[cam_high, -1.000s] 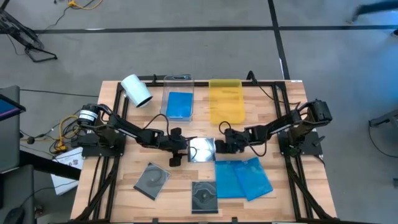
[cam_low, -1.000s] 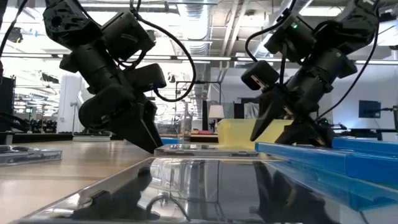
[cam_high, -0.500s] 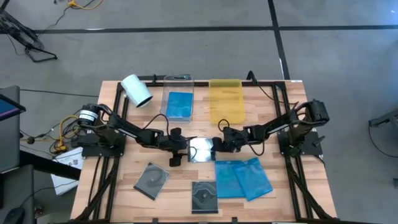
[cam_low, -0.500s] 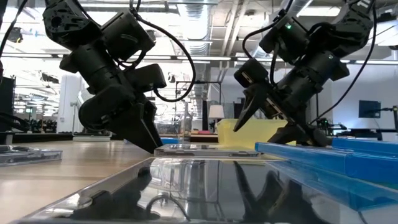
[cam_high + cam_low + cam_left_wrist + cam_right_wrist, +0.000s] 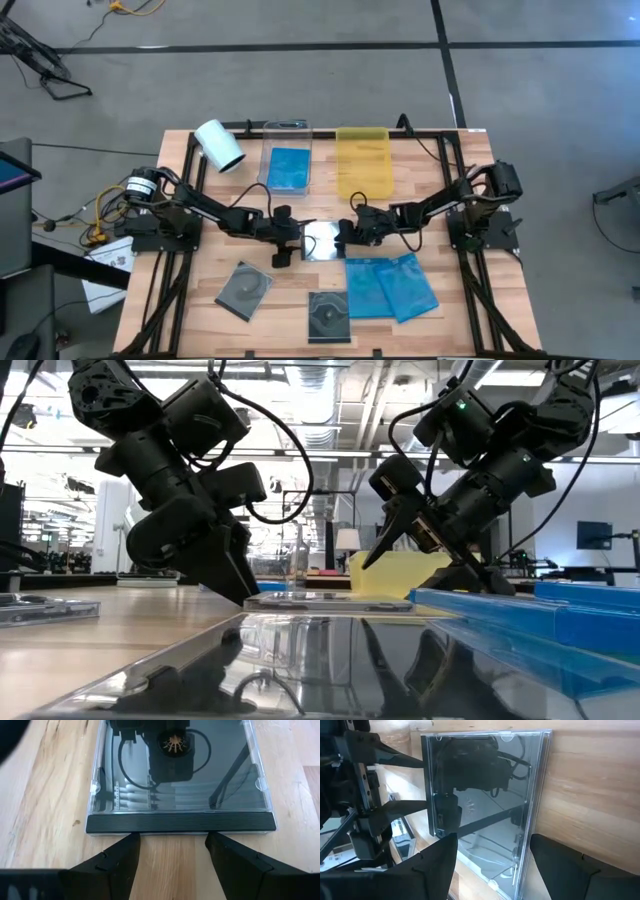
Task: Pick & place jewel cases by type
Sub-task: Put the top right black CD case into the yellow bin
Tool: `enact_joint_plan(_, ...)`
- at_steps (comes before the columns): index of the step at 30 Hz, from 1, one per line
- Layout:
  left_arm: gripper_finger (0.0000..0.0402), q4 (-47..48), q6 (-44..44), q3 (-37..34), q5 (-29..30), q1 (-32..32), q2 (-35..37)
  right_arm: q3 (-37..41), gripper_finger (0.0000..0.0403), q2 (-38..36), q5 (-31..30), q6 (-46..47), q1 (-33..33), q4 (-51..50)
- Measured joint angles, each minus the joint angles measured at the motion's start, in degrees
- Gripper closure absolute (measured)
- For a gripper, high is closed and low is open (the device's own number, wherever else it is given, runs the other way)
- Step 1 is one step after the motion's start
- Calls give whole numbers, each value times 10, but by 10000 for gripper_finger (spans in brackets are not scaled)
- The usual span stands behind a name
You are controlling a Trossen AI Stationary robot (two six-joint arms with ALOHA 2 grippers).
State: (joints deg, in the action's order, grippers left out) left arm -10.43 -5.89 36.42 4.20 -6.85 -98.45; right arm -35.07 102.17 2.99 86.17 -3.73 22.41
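Note:
A clear jewel case [image 5: 323,240] with a dark tray lies flat on the wooden table's middle, between my two grippers. My left gripper [image 5: 297,241] is open at the case's left edge, slanting down. My right gripper [image 5: 347,233] is open at the case's right edge and rolled on its side. One of its fingers [image 5: 437,862] reaches over the case [image 5: 485,795]. The other finger [image 5: 560,865] is low over the wood just right of the case's edge. My left gripper sets both open fingertips [image 5: 131,840] against the case's dark ribbed spine [image 5: 180,822], on its left edge. It comes from the table's left, slanting down. The case lies flat on the table. My right gripper straddles the case's right edge [image 5: 540,795]; whether a finger touches it I cannot tell.
Two blue jewel cases [image 5: 390,285] lie near the front right, and two dark ones [image 5: 245,288] [image 5: 329,315] near the front. At the back stand a clear tray [image 5: 288,128] holding a blue case, a yellow tray [image 5: 363,162] and a white roll [image 5: 220,145].
My right gripper has opened wider and tipped lower toward the case, so that its upper finger now reaches over the case's right edge. The case and my left gripper have kept still.

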Motion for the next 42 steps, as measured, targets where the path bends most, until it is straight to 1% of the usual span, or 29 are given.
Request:
enact_joint_plan(8,171,2,-5,0,-1,0,0,2,148,1,2,-14,3,20)
enact_joint_plan(18,171,44,-30,3,3,-1,2,3,148,1,8,-56,3,51)
enact_joint_plan(22,171,49,-35,3,4,-1,2,3,148,1,1,-61,-3,55)
enact_joint_plan(28,171,59,-38,3,6,-1,3,3,148,1,7,-67,-11,63)
enact_joint_plan(33,171,60,-43,3,9,-1,3,3,147,-21,-8,-77,-18,58)
enact_joint_plan(36,171,60,-45,3,9,-1,3,3,147,-43,-9,-87,-17,53)
enact_joint_plan(42,171,62,-56,3,12,0,4,3,147,-65,-8,-97,-14,49)
